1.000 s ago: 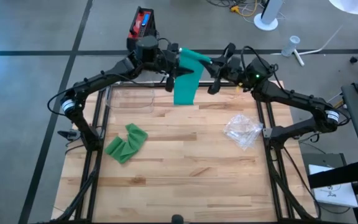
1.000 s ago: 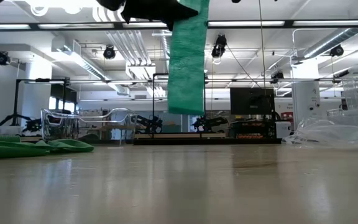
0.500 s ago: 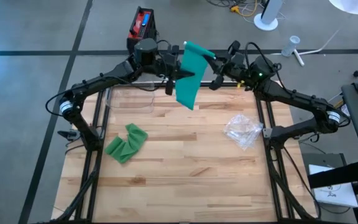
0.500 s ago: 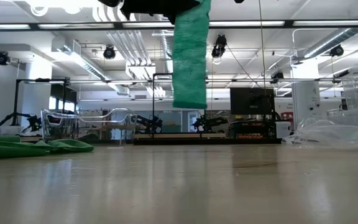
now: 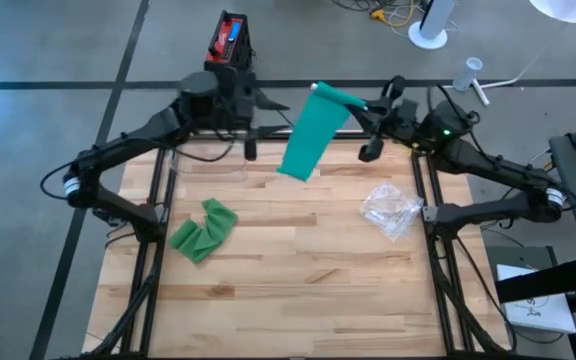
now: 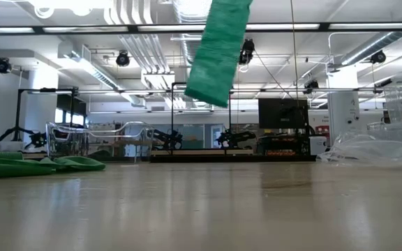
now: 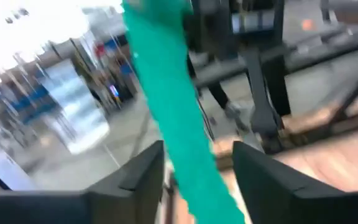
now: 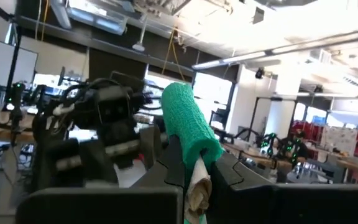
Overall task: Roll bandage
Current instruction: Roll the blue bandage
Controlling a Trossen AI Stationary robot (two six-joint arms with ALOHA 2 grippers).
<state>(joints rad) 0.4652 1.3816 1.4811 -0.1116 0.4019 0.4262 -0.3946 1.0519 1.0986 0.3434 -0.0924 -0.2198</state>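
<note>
High view, bandage (image 5: 308,140) hanging from right end effector (image 5: 366,104)

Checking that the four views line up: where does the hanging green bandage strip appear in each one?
High view: green bandage strip hangs between the arms, at the table's far edge.
Low view: it dangles tilted from top centre.
Left wrist view: blurred diagonal band past the fingers.
Right wrist view: rolled end at centre.
Shared landmark: crumpled green bandage pile, also at the low view's left.

Left tool (image 7: 194,163) parted, raised at far edge; right tool (image 8: 192,163) clamped.
</note>
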